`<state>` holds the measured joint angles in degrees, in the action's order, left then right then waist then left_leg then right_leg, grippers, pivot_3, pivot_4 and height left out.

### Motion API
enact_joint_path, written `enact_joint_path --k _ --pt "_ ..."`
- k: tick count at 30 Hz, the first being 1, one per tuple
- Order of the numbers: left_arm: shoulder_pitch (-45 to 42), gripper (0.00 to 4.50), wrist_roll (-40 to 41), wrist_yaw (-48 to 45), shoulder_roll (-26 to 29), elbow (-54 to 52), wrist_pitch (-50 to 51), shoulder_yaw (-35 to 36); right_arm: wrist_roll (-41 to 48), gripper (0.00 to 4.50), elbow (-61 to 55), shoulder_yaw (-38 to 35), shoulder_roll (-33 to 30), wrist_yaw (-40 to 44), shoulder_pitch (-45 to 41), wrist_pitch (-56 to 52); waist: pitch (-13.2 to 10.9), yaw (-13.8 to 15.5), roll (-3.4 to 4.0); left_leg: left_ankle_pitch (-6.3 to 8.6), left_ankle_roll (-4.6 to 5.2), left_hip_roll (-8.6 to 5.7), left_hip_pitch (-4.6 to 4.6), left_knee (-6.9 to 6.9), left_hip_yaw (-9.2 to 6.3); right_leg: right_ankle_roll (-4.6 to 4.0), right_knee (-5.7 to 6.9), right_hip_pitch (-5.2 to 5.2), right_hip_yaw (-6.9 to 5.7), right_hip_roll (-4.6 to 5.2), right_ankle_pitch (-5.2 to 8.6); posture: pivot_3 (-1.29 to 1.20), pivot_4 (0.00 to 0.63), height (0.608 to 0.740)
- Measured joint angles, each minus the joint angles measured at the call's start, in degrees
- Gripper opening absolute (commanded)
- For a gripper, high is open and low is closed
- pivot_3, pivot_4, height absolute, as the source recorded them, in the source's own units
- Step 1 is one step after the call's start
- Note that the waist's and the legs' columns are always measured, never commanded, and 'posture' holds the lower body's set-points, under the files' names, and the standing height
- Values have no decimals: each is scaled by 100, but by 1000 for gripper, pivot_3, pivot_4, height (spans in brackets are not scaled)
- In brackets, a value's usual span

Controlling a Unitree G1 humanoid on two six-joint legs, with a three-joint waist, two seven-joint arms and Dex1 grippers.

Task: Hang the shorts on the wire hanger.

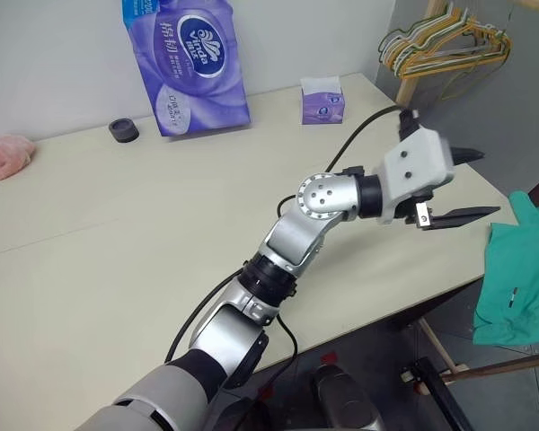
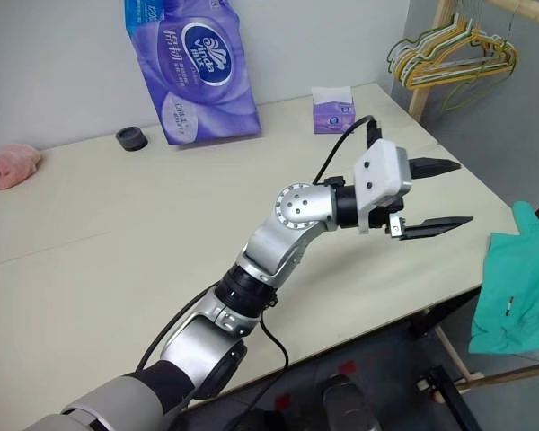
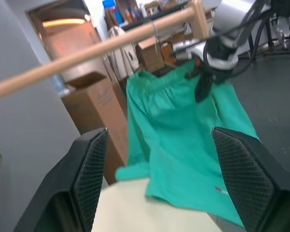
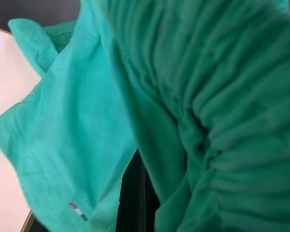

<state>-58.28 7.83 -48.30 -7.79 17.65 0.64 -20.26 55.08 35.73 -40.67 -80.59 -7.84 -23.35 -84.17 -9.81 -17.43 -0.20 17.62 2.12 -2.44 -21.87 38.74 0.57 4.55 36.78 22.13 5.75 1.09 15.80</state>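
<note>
shorts [image 3: 183,140]: held up off the tabletop's [image 1: 117,233] right edge, just below a wooden rail [image 3: 87,50]; one leg hem drapes onto the tabletop corner.
right pincer [image 3: 203,87]: clamped shut on the shorts at the gathered waistband, seen from the left wrist. Probably gripped there so the cloth falls open under its own weight and the legs can be fed over a bar.
left pincer [image 1: 463,184]: empty, fingers spread wide, reached out past the tabletop's right side towards the shorts. Looks like it's kept open so a second hold can be taken, though that's a guess.
shorts axis: long axis runs waistband-to-hem, roughly vertical, waistband up and legs hanging down; the small tag [image 4: 77,211] sits low near a hem.
hanger: a bunch of yellow and green hangers [image 1: 440,45] is hung on a wooden stand at the far right corner, well apart from the shorts. The single olive-grey wire one can't be picked out.
progress: shorts lifted, nothing threaded onto a hanger yet, so it's judged early on.
</note>
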Motion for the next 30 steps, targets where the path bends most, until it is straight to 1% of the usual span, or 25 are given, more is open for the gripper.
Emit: enact_joint_path --k 4,11,13,14,18,22,25,27,29,30 --pt "-434 3628 -1 -115 -66 603 -278 -1 -461 0 68 229 -20 604 -133 9 -2 3 0 0 -1 1 0 0 -2 2 2 2 4 0 1 -348 194 740" --pt "-828 3628 81 -132 -114 1569 -627 40 -1193 0 84 446 -20 1187 -318 91 -12 2 8 1 -1 0 -3 -1 1 6 5 10 13 3 0 -362 189 740" --pt "-1022 3665 128 -112 -136 1778 -731 79 -1404 520 85 491 -20 1285 -389 125 -17 1 15 2 0 -2 -4 -1 4 11 5 11 13 6 2 -362 189 740" --pt "-1087 3665 153 -108 -143 1857 -787 101 -1516 707 84 491 -20 1317 -428 139 -18 -1 16 2 0 -2 -3 -2 4 13 7 11 13 6 3 -377 186 740" --pt "-1203 3665 268 -96 -155 2087 -944 168 -1854 2109 72 428 -18 1431 -539 139 -19 -9 19 3 -1 0 -3 -2 -1 13 10 13 16 6 4 -389 180 740" --pt "-1223 3665 330 -103 -160 2162 -1084 177 -2113 3427 -57 -8 -38 1395 -923 -51 -26 -22 35 3 -1 -1 -3 -2 1 14 10 14 17 7 4 -391 178 740" --pt "-1233 3665 350 -103 -161 2243 -1114 177 -2311 4449 -498 -370 -51 1354 -1141 -483 -26 -25 36 3 -2 -1 -3 -2 0 14 11 16 18 6 4 -394 176 740" --pt "-1236 3665 350 -104 -161 2278 -1117 176 -2417 4486 -852 -581 -50 1320 -1148 -706 -26 -24 36 3 -2 -1 -5 -2 -1 14 11 17 18 7 4 -403 173 740" --pt "-1238 3665 350 -112 -162 2281 -1126 174 -2452 4486 -1409 -844 -28 1251 -869 -786 -26 -24 37 3 -2 -1 -8 -3 0 16 11 18 19 8 5 -409 171 740" --pt "-1238 3665 351 -114 -162 2290 -1134 183 -2462 4486 -1891 -955 49 1187 -695 -788 -25 -24 38 4 -3 -1 -10 -2 -2 19 11 18 18 8 7 -410 169 740"
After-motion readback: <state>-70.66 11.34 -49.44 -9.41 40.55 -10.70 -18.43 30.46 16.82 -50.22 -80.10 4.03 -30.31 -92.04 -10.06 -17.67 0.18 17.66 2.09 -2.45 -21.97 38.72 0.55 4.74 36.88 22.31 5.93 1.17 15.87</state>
